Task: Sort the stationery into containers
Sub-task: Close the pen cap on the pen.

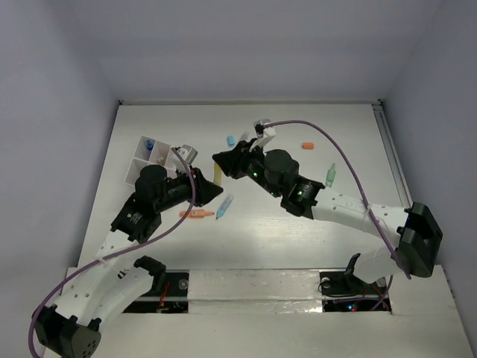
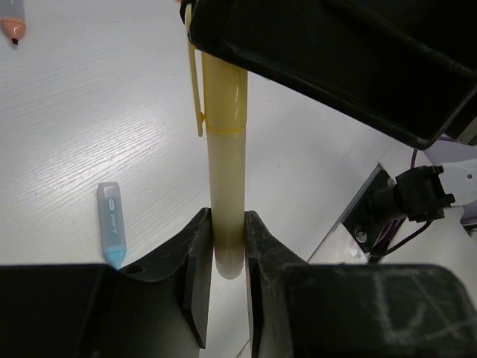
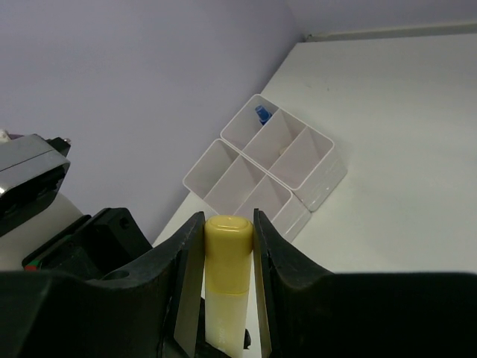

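The yellow pen (image 2: 227,171) is plastic. Its barrel is cloudy and half see-through, smooth with a soft shine, and its cap is opaque and glossy. The left claw (image 2: 229,257) and right claw (image 3: 227,239) are hard black plastic with a matt finish, and the left one shows faint pale scuffs on its broad face. The tabletop (image 2: 97,127) looks like white-painted wood, with fine grain lines showing and a mild sheen. The box (image 3: 324,175) is thin white plastic, smooth and slightly glossy. The blue pen (image 2: 112,224) looks like frosted, translucent plastic. The purple cable (image 1: 328,138) has a smooth, rubbery-looking sheath.
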Controlling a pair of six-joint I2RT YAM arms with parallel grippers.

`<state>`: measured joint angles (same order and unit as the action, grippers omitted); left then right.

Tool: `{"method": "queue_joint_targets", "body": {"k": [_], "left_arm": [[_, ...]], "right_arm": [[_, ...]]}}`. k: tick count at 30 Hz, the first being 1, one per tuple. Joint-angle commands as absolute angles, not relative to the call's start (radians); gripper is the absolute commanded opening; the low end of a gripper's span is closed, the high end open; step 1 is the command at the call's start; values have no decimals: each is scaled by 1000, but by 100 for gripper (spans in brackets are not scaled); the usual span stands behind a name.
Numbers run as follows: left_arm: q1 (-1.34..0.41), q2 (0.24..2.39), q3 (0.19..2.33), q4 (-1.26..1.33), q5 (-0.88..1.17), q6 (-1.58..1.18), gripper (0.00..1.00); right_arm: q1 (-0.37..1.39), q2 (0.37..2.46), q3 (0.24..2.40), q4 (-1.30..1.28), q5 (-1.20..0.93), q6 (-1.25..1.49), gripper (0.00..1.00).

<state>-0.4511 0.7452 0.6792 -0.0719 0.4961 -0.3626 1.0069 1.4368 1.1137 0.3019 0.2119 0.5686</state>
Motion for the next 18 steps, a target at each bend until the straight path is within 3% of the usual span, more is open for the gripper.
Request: {"method": "queue_joint_targets", "body": {"k": [1,18], "left_arm": [[-431,749,816,118,362,-313,0],[-431,828,1043,127,284,-267,0]], "right_arm": [[1058,1430,1028,173,-32,610,0],[1152,1470,801,345,-112,738,0]]}}
